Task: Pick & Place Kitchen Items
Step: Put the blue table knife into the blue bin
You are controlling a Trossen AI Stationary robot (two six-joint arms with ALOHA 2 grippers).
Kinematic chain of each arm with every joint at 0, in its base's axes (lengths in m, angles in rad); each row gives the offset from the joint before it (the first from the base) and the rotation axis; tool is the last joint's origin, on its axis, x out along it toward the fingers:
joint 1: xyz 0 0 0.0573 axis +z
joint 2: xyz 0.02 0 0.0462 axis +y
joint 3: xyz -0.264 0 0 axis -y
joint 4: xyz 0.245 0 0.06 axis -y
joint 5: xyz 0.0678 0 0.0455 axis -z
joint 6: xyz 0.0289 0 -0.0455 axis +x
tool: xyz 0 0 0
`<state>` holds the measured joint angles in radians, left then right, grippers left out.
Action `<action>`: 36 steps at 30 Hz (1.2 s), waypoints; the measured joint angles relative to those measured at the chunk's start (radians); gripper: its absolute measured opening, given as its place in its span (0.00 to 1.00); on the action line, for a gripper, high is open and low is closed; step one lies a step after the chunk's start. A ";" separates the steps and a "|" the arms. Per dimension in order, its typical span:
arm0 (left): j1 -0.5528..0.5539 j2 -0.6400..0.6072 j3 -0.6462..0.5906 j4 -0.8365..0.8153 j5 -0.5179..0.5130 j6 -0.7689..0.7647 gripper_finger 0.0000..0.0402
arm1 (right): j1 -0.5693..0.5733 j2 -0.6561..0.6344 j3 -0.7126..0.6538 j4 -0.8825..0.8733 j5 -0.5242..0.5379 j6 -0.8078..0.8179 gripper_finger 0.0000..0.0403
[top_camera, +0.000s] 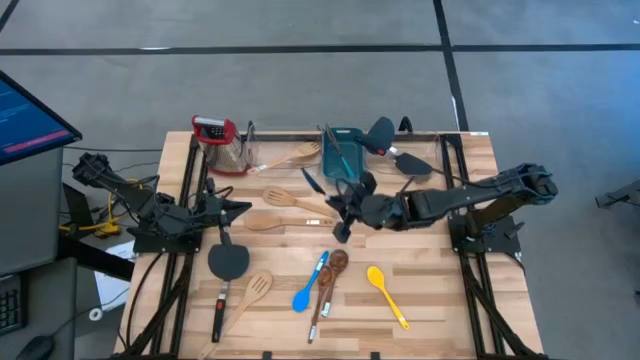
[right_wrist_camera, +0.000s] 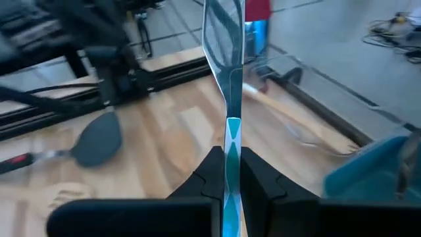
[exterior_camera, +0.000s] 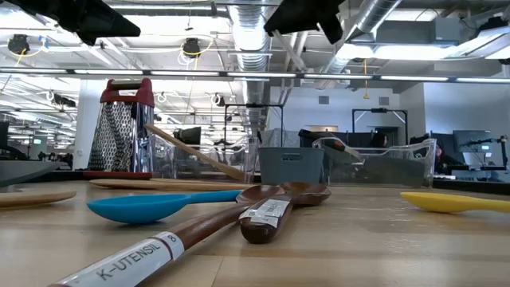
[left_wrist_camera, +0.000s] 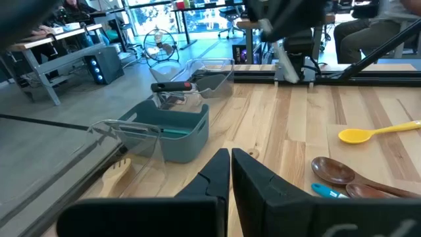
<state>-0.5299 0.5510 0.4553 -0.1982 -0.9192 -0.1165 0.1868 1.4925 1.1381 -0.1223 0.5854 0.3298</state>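
My right gripper point(right_wrist_camera: 231, 172) hovers over the table's middle point(top_camera: 343, 210), shut on a slotted metal turner point(right_wrist_camera: 224, 39) with a teal and white handle. Its dark head point(top_camera: 310, 183) points to the far left. My left gripper point(left_wrist_camera: 230, 166) waits shut and empty at the table's left point(top_camera: 236, 208). Flat on the wood lie a black spatula point(top_camera: 228, 262), pale wooden spoons point(top_camera: 288, 198), a wooden slotted spatula point(top_camera: 255, 292), a blue spoon point(top_camera: 308, 290), dark-brown spoons point(top_camera: 330, 278) and a yellow spoon point(top_camera: 386, 292). My right gripper pinches the turner's teal and white handle point(right_wrist_camera: 232, 135) between its two fingers. The handle runs along the fingers, and the slotted head sticks out ahead of them. The turner is lifted clear of the table, slanting a little down toward its head.
A teal tub point(top_camera: 343, 150) holding utensils stands at the far middle, with clear bins point(top_camera: 425, 160) beside it and a black ladle point(top_camera: 381, 131). A red-topped grater point(top_camera: 214, 135) stands at the far left. Metal rails point(top_camera: 185, 230) run along both sides.
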 joint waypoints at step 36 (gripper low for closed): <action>0.000 0.000 0.000 0.000 0.000 0.007 0.01 | -0.417 0.000 0.000 0.003 0.048 0.017 0.04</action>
<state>-0.5297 0.5510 0.4555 -0.1982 -0.9194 -0.1091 -0.2303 1.4929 1.1378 -0.1192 0.6334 0.3465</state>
